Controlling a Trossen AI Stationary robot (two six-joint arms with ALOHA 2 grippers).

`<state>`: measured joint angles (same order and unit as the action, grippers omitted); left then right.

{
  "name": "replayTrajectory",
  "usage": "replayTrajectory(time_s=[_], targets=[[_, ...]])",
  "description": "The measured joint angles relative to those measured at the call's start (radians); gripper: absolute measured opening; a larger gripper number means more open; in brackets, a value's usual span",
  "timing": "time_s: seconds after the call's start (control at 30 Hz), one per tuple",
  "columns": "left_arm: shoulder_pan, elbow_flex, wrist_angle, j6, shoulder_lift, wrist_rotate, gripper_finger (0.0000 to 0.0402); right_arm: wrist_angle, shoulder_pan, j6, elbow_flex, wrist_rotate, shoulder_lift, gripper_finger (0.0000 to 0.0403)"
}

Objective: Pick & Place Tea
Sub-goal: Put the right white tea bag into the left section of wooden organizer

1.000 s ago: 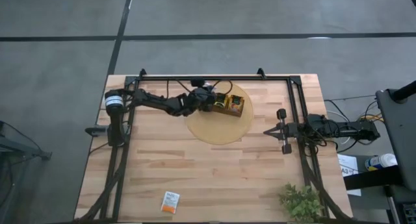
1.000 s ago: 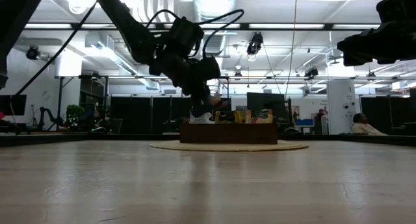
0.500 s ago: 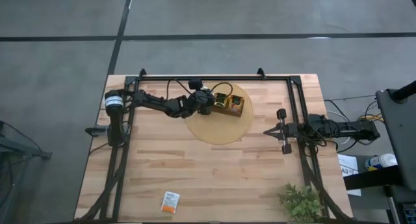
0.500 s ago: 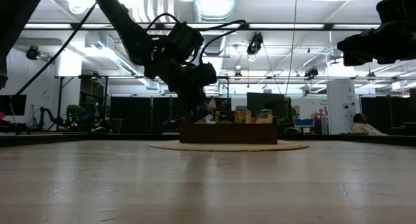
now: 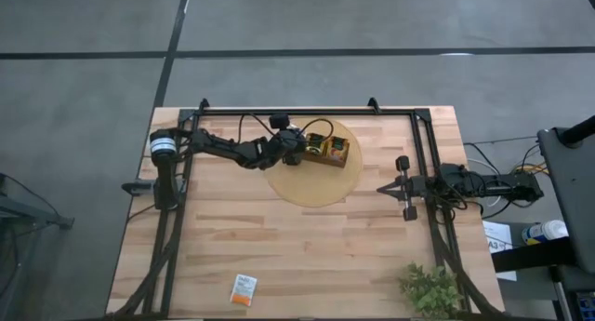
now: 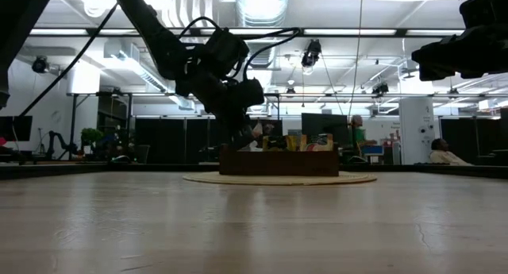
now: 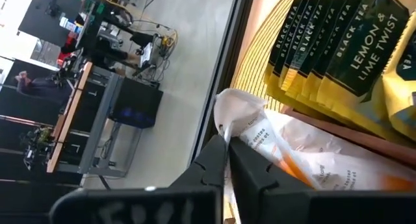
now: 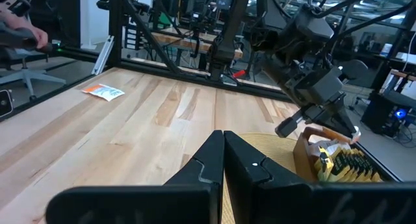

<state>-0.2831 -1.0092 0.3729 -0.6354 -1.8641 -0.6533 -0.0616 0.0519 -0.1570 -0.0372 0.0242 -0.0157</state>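
Fingers of the left gripper [image 7: 225,160] are pinched on the crumpled top edge of a white-and-orange tea packet [image 7: 305,152] that lies in the wooden tray [image 5: 331,152]. I only get that from the left wrist view; from above, the left gripper [image 5: 297,150] simply sits at the tray's end and hides the packet. Just beyond the held packet, the same wrist view shows me a row of yellow-green packets [image 7: 338,42] standing on edge in the next compartment. The tray rests on a round woven mat [image 5: 316,186] on the worktop [image 5: 279,256]. Far from those fingers, one more white-and-orange packet [image 5: 244,289] lies flat near the worktop's front edge, seen in the high view and, small, in the right wrist view [image 8: 103,91]. My right gripper [image 8: 223,149] waits at the side, fingers clenched on nothing.
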Motion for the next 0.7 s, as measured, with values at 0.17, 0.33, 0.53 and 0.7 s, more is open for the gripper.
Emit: replayTrajectory(time_s=[0.17, 0.33, 0.53, 0.7], targets=[[0.004, 0.0, -0.007, 0.021, 0.0, 0.0, 0.0057, 0.0, 0.0, 0.0, 0.0, 0.0, 0.0, 0.0009], [0.008, 0.0, -0.006, 0.021, 0.0, -0.021, 0.0104, 0.0, 0.0, 0.0, 0.0, 0.0, 0.0, 0.0009], [0.014, 0.0, -0.007, 0.019, 0.003, -0.057, 0.0123, 0.0, 0.0, 0.0, 0.0, 0.0, 0.0, 0.0009], [0.02, 0.0, -0.014, 0.016, 0.033, -0.072, 0.0124, 0.0, 0.0, 0.0, 0.0, 0.0, 0.0, 0.0009]])
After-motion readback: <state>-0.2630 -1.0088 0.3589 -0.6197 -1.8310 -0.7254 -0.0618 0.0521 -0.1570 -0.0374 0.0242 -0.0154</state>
